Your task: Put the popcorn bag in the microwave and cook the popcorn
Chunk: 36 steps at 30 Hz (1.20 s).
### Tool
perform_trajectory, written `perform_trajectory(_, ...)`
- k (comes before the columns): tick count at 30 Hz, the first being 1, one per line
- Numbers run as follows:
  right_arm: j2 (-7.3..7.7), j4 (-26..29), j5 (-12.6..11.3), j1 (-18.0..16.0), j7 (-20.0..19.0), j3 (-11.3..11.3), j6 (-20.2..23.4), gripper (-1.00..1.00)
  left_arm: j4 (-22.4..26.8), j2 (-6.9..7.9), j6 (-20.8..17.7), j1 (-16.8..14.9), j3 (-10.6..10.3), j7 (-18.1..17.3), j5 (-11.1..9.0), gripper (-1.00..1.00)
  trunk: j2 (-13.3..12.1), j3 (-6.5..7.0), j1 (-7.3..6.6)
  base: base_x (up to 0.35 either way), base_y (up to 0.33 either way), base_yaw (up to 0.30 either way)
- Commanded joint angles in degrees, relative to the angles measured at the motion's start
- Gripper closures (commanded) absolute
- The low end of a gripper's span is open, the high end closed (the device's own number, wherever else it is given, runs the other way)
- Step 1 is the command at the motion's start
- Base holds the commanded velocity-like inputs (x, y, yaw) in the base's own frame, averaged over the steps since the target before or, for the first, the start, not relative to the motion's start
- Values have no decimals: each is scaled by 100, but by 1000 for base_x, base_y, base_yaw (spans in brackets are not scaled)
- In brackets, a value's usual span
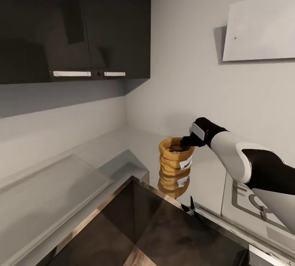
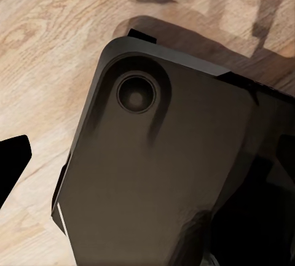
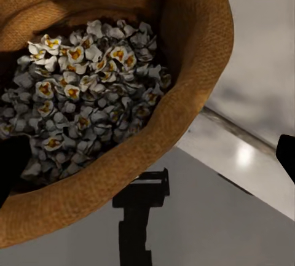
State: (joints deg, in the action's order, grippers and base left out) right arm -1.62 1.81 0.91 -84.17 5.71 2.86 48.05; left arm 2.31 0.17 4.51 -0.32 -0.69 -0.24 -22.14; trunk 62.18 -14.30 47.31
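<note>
Right claw (image 1: pixel 187 140) at bag (image 1: pixel 175 160) rim, frame centre; grip state unclear. Coarse orange-brown sack, rolled rim, whitish popcorn (image 3: pixel 86 94) inside, on glossy grey bench (image 1: pixel 49 192).

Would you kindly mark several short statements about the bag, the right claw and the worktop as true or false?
1. The orange-brown burlap popcorn bag stands upright on the glossy light-grey countertop. True.
2. The bag is empty. False: whitish kernels with yellow centres fill it.
3. The right claw is at the bag's rolled rim. True.
4. The wall cabinets are white. False: they are black.
</note>
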Motion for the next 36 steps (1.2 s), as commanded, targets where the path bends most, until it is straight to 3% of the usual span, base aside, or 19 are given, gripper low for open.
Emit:
perform_trajectory(1, 0, 4, 8, -3, 38, 35, 22, -100, -3, 0, 15, -3, -10, -3, -27, -100, 5, -8, 0, 0, 0, 0)
perform_trajectory(36, 27, 3, -52, 16, 44, 104, 30, -100, 7, 8, 33, -12, 13, 6, -22, -100, 5, -8, 0, 11, 0, -30)
